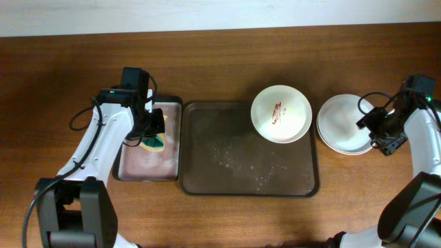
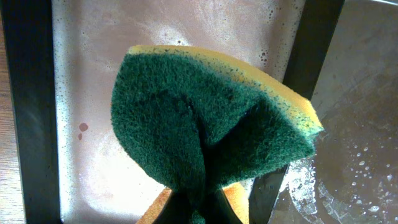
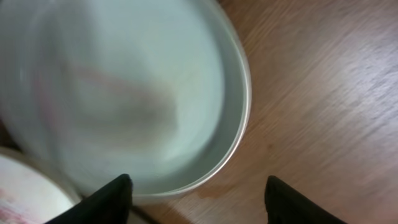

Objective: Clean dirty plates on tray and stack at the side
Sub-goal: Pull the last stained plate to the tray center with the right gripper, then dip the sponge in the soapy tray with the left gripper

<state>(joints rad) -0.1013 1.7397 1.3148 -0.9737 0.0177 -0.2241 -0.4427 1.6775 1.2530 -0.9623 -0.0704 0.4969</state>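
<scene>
One white plate with red streaks (image 1: 280, 114) sits at the far right corner of the dark brown tray (image 1: 220, 172). Two plates (image 1: 343, 124) are stacked on the tabletop right of the tray; the top one fills the right wrist view (image 3: 118, 93). My right gripper (image 1: 381, 132) is open and empty over the stack's right edge, its fingertips apart (image 3: 196, 196). My left gripper (image 1: 153, 134) is shut on a green and yellow sponge (image 2: 211, 124), held over the small black-rimmed tray (image 1: 127, 165).
The small tray's pinkish inside (image 2: 112, 93) is wet with a red spot. Water droplets and foam lie on the big tray's floor (image 1: 238, 158). Bare wood tabletop (image 1: 207, 62) lies behind and right of the trays.
</scene>
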